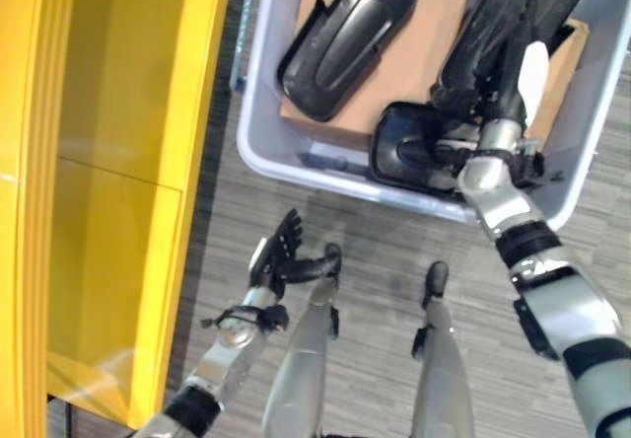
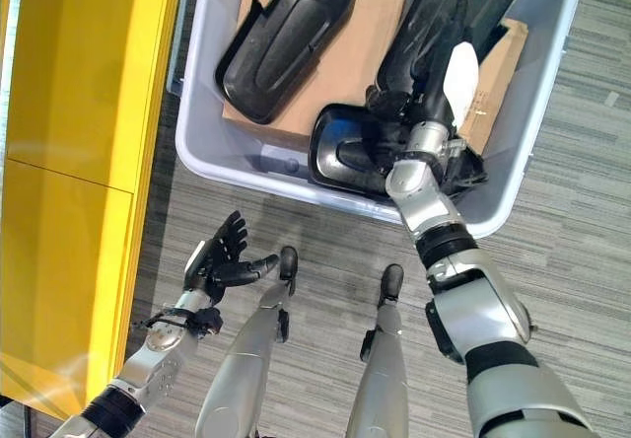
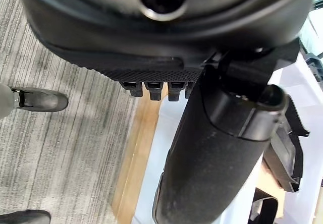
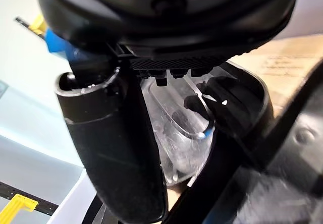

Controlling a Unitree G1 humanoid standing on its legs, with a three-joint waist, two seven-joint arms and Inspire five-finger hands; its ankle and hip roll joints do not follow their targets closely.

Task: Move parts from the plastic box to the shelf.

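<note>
The black moulded parts lie inside the grey plastic box (image 1: 266, 152), which stands on the striped grey floor (image 1: 394, 251) to the right of the yellow shelf (image 1: 108, 162). One long part (image 1: 345, 38) rests diagonally on a sheet of brown cardboard (image 1: 414, 53) in the left half of the box. A second long part (image 1: 513, 14) lies along the right side of the box, its far end running out of the head views. A third, rounded part (image 1: 409, 147) sits against the near wall of the box, just in front of the cardboard. The right hand (image 1: 493, 93) reaches over the near wall into the box and sits among the second and third parts, touching or very close to both; its black thumb (image 1: 533, 73) points to the left. In the right wrist view, the fingers (image 4: 174, 72) extend over the glossy hollow of the rounded part (image 4: 202, 133), but they are spread open and not closed on it. The left hand (image 1: 279, 255) hangs over the floor, between the shelf and the box and apart from both, with its fingers spread and straight, holding nothing.
</note>
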